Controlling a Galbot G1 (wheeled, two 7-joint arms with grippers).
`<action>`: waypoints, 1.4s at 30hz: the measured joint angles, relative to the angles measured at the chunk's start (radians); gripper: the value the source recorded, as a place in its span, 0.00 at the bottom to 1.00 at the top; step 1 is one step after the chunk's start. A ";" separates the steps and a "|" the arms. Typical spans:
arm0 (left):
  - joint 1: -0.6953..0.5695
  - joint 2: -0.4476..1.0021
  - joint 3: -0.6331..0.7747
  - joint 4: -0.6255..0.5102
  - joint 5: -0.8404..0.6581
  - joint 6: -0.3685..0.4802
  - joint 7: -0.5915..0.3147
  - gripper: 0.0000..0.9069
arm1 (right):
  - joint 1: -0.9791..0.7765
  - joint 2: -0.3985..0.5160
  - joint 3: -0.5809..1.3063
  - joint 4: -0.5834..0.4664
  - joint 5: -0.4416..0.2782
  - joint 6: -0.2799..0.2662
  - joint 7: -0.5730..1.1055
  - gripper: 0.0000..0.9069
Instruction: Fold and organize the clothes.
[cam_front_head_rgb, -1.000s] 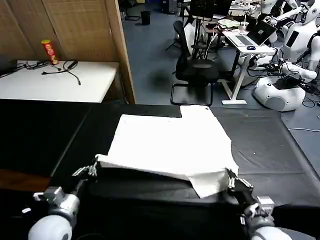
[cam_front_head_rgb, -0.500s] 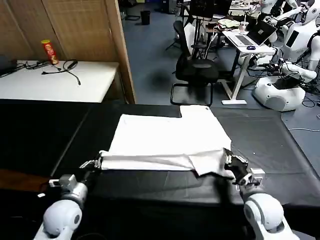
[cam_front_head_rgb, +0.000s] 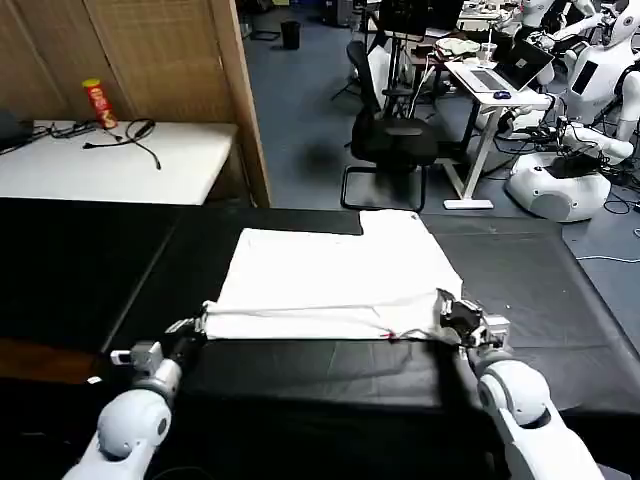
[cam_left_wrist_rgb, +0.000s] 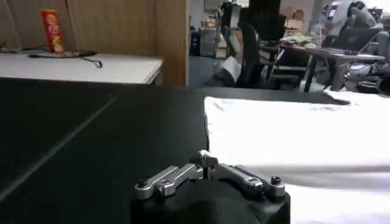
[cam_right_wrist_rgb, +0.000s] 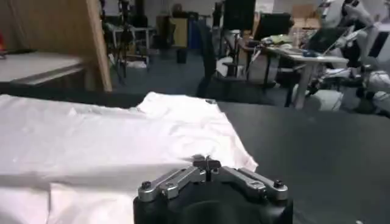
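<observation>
At the black tabletop's (cam_front_head_rgb: 90, 260) near edge, the left gripper (cam_front_head_rgb: 190, 328) and right gripper (cam_front_head_rgb: 452, 316) have just let go of the hem of the white cotton T-shirt (cam_front_head_rgb: 340, 265), laid away from the robot in a fold. Next, probably grip it again. The shirt lies plain, mid-table.

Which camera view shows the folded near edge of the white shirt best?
The head view: the shirt lies whole on the black table, its folded near edge running between the left gripper and the right gripper. Each wrist view gives just one end of that edge, close up.
</observation>
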 joint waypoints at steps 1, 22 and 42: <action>0.005 0.003 -0.004 -0.007 -0.001 0.004 0.000 0.97 | -0.017 -0.008 0.009 0.022 0.000 -0.005 0.000 0.97; 0.134 0.014 -0.041 -0.114 -0.115 0.064 0.001 0.97 | -0.357 -0.025 0.146 0.169 -0.114 0.086 -0.068 0.67; 0.116 0.020 -0.034 -0.071 -0.136 0.056 0.022 0.00 | -0.341 -0.036 0.139 0.156 -0.128 0.073 -0.066 0.02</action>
